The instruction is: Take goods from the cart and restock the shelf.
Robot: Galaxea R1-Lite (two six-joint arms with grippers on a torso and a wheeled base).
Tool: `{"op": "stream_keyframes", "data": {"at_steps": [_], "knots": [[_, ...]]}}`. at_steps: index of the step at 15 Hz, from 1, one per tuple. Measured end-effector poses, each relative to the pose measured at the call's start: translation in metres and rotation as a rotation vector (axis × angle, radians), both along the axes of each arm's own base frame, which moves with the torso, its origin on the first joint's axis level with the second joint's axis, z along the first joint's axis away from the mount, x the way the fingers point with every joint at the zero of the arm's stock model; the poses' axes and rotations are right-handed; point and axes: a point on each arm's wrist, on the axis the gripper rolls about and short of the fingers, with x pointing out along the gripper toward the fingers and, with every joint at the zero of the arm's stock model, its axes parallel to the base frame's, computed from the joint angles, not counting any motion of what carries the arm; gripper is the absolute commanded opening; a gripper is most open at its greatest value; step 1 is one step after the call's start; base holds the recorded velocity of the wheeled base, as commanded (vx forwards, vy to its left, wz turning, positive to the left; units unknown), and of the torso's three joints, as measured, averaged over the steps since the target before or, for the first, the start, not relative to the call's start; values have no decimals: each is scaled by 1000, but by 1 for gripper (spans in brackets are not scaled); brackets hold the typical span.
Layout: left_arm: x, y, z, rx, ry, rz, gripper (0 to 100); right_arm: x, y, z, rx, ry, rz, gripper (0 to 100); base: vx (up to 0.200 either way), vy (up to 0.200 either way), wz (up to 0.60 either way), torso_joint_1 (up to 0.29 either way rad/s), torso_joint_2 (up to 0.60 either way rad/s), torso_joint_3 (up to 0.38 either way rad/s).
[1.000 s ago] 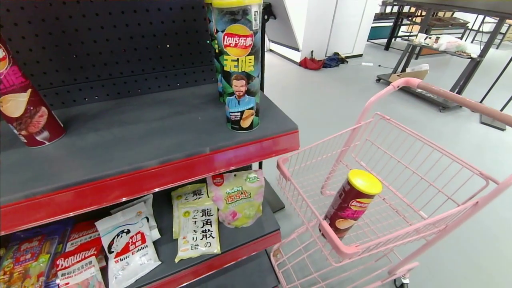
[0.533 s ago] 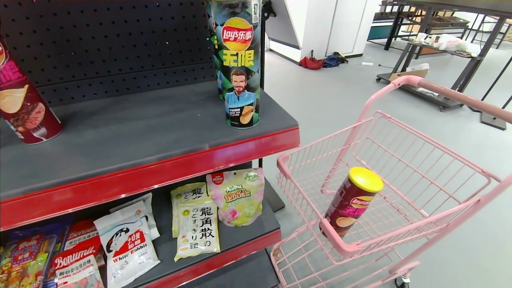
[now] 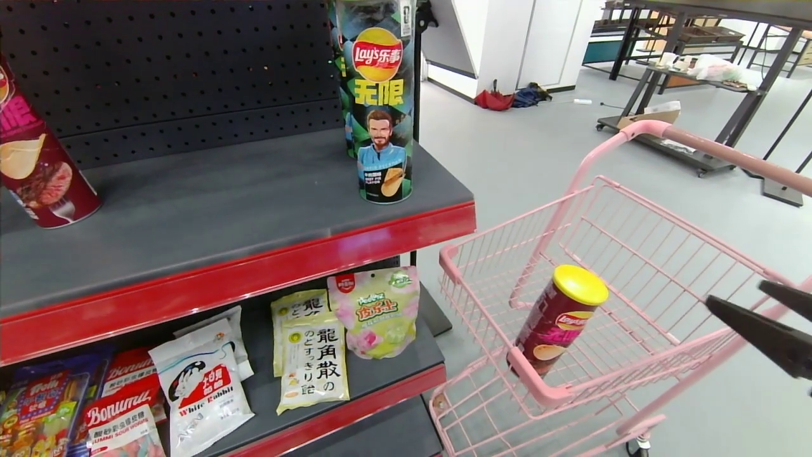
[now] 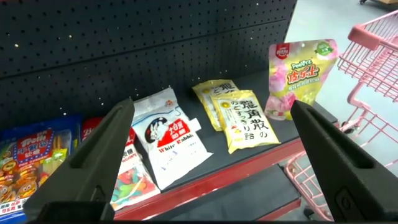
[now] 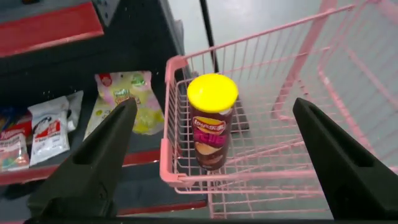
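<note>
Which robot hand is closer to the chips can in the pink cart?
Right. The right gripper hovers open at the cart, facing the can. The left gripper is off at the lower shelf, by the snack bags.

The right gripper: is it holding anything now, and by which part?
Nothing is held. The right gripper is open and apart from the chip can, which sits untouched in the pink cart.
</note>
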Motion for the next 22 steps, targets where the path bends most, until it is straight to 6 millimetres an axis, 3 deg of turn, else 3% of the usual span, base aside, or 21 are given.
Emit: {"op": "stream_keyframes", "data": {"at_steps": [1,4,9,22], "knots": [[0,0,0,0,0,0,100,20,4,-10,-1,33,31,100,0,0,0,0,0,0],[0,0,0,2,0,0,100,56,13,-44,-11,176,87,100,0,0,0,0,0,0],[0,0,0,0,0,0,100,75,25,-74,-37,333,133,100,0,0,0,0,0,0],[0,0,0,0,0,0,100,141,41,-119,-48,308,127,100,0,0,0,0,0,0]]}}
